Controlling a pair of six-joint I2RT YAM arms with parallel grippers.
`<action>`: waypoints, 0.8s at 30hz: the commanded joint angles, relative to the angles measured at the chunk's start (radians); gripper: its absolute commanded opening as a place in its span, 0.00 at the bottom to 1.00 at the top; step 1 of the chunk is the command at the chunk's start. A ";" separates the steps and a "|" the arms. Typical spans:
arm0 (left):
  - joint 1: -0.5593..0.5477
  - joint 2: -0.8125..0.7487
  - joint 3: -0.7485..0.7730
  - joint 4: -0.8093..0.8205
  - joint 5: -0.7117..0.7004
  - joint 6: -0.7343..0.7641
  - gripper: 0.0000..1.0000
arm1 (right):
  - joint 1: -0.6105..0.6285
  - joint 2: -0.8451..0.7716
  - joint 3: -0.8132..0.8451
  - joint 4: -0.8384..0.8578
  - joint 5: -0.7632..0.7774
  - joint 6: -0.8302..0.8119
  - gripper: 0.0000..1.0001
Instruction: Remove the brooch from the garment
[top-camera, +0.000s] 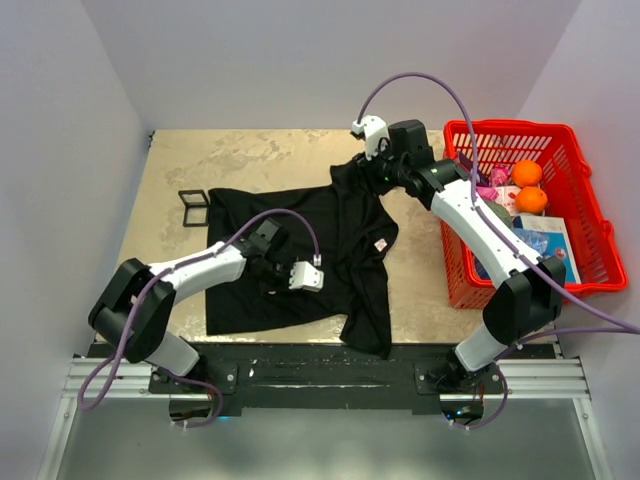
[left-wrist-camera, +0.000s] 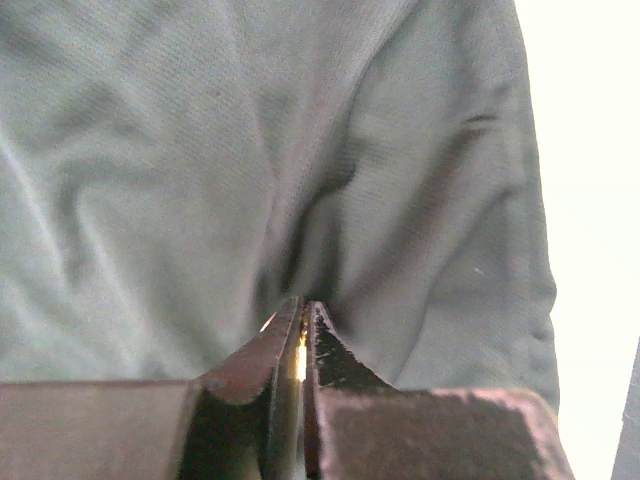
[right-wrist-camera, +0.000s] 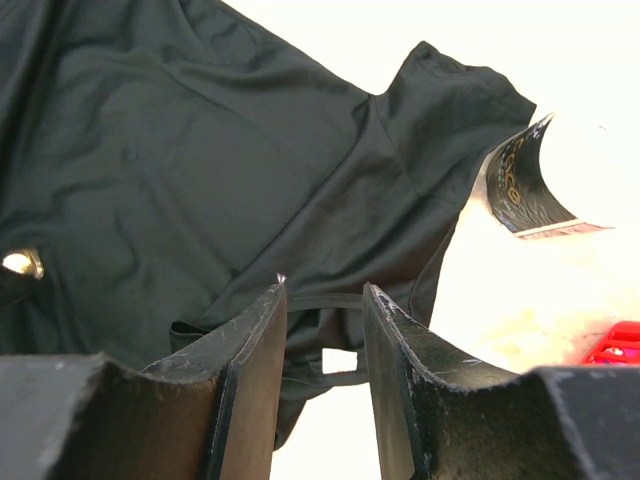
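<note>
The garment (top-camera: 300, 250), a black T-shirt, lies spread on the table. My left gripper (top-camera: 272, 272) rests on its lower middle. In the left wrist view its jaws stand all but closed, and a thin pale-golden sliver, the brooch (left-wrist-camera: 299, 358), gleams between them, tight against the cloth (left-wrist-camera: 200, 180). My right gripper (top-camera: 385, 165) is at the collar at the far right. Its fingers (right-wrist-camera: 255, 350) stand apart, and the collar band (right-wrist-camera: 325, 299) runs across between the tips. A golden glint (right-wrist-camera: 20, 263) shows at that view's left edge; what it is I cannot tell.
A red basket (top-camera: 575, 215) with oranges (top-camera: 527, 172) and booklets stands at the right, close to the right arm. A black square frame (top-camera: 193, 206) lies left of the shirt. A white-and-red label (top-camera: 380, 244) sits on the shirt's right side.
</note>
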 joint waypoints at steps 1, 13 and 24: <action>0.010 -0.110 0.127 -0.100 0.061 -0.057 0.02 | -0.005 -0.001 0.037 0.013 0.023 -0.015 0.40; 0.140 -0.108 0.188 -0.160 0.116 -0.166 0.24 | -0.005 0.027 0.028 0.004 -0.032 -0.014 0.40; 0.134 -0.017 0.079 -0.071 -0.025 -0.342 0.33 | -0.005 0.015 0.008 0.008 -0.039 -0.012 0.41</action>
